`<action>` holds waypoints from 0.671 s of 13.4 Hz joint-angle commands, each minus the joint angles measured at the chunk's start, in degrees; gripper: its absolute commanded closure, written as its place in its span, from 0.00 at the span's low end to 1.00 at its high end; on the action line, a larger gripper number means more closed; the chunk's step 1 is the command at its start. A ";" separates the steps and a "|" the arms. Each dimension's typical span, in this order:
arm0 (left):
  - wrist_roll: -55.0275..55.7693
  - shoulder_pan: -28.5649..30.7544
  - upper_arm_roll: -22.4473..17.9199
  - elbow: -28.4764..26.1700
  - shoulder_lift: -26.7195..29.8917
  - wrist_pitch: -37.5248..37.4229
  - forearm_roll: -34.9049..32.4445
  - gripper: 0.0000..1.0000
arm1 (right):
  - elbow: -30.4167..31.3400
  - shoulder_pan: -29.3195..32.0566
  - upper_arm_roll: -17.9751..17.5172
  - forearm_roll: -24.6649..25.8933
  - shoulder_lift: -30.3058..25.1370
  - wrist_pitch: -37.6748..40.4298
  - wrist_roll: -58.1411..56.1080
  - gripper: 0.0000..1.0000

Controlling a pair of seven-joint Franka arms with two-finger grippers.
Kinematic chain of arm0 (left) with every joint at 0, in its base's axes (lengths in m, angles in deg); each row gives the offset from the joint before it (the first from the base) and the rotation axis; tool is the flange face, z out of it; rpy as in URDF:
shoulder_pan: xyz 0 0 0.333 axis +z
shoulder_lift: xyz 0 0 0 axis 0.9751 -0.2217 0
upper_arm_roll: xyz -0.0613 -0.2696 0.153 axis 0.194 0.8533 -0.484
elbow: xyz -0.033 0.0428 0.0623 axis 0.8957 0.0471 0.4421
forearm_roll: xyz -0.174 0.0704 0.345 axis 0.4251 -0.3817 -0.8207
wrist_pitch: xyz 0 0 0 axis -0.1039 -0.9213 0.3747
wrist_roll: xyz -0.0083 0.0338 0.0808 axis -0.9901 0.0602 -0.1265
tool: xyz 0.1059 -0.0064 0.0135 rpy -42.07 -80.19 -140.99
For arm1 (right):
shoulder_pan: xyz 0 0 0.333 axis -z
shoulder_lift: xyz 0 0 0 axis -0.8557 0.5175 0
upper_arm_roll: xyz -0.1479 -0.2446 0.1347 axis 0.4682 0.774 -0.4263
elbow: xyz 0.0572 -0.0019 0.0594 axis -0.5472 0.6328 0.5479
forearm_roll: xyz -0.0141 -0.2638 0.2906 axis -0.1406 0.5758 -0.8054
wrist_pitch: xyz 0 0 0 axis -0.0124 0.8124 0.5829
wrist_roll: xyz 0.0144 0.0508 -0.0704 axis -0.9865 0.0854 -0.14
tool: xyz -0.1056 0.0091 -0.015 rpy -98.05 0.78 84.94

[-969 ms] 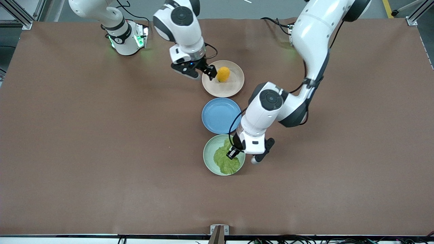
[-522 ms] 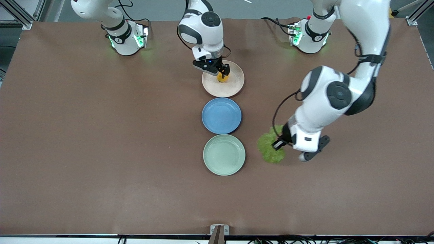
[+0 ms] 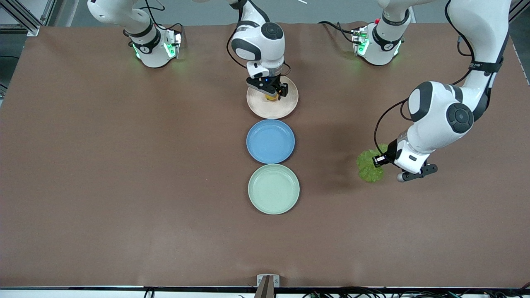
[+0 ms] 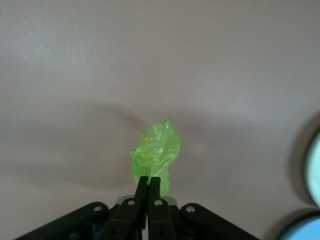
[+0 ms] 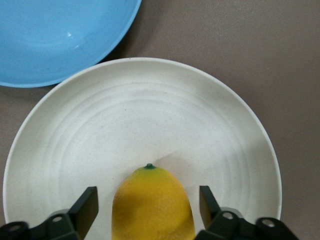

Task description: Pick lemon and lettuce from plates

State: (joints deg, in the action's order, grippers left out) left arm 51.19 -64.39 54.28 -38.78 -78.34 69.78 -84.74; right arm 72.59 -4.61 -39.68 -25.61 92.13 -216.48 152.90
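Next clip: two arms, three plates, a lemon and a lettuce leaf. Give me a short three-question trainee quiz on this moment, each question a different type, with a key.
1. True or false: the lettuce lies on the mint green plate.
2. Which plate carries the lemon? A blue, B beige-pink, C mint green.
3. Fill in: the left gripper is shut on the ____.

Key
1. False: the left gripper holds the lettuce over bare table, toward the left arm's end.
2. B: the lemon sits on the beige-pink plate, between the fingers of the right gripper, which stand apart from it.
3. lettuce
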 commanded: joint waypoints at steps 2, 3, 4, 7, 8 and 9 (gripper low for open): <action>-4.27 2.14 0.93 -6.63 1.21 6.17 -0.17 0.99 | -0.44 -0.81 0.64 1.74 0.15 0.63 1.59 0.84; -5.23 2.23 0.85 -7.25 0.95 6.70 -0.43 0.99 | -0.44 -0.55 0.64 1.74 0.06 0.98 1.15 0.98; -5.51 2.23 0.85 -7.78 0.68 7.40 -1.04 0.99 | -0.44 0.15 0.64 1.66 -0.63 1.25 0.71 1.00; -5.60 3.11 0.85 -8.39 0.15 8.03 -2.80 0.96 | -0.44 6.90 0.47 0.95 -7.56 8.52 -9.88 1.00; -5.94 3.20 0.76 -8.40 0.07 8.03 -4.20 0.94 | -0.35 9.97 0.47 0.86 -10.46 11.24 -15.41 1.00; -6.38 3.37 0.76 -8.57 0.07 8.03 -5.95 0.90 | -0.09 13.22 0.47 0.86 -12.57 13.79 -20.86 1.00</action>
State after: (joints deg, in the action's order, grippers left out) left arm 45.85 -62.12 54.28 -46.52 -78.59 76.76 -88.04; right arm 70.06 2.24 -38.28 -25.57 86.71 -207.21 140.58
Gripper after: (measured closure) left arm 0.960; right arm 0.388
